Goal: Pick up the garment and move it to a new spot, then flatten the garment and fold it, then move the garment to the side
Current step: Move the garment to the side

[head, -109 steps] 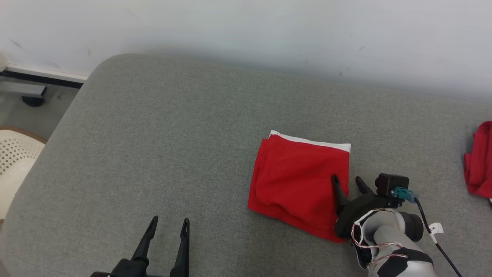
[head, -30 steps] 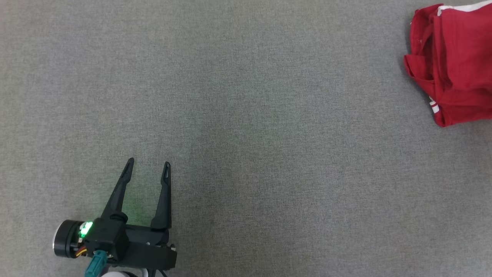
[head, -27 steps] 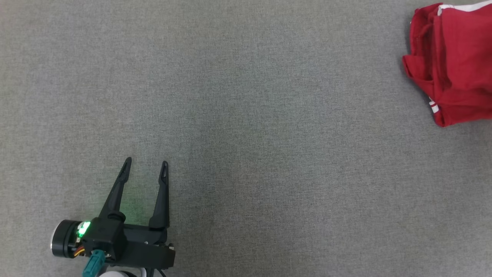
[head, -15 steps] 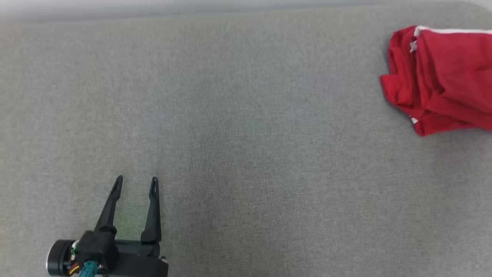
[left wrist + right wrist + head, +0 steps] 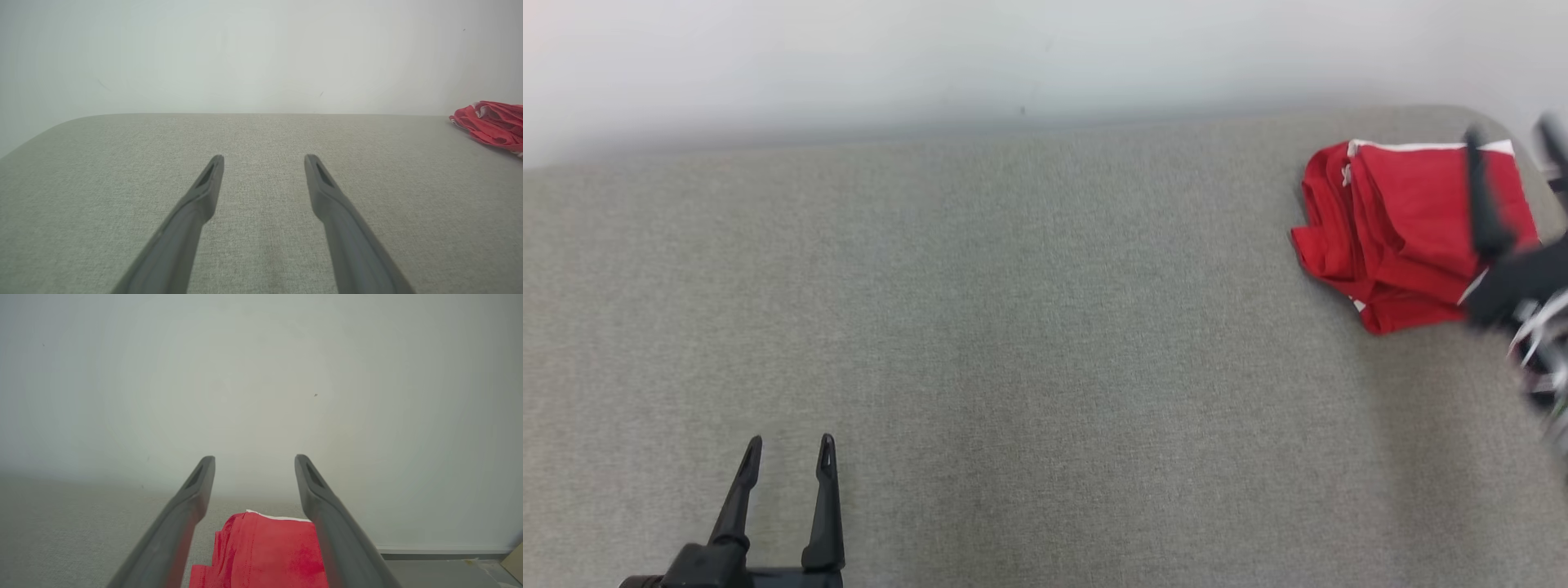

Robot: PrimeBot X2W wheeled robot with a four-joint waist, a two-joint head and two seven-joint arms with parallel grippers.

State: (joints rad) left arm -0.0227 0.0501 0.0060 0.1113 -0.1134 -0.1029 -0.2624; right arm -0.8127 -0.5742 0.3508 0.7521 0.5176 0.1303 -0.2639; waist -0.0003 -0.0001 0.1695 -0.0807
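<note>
Grey fabric-covered tabletop point(image 5: 1029, 343) with rounded corners, set against a pale wall point(image 5: 931, 57); one folded red garment point(image 5: 1401, 224) with white edging lies on it near its far right corner.

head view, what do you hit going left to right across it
left gripper, open, at the lower left → a long bare stretch of the grey cushion → folded red garment → right gripper, blurred, open, over the garment's right part at the picture's right edge
</note>
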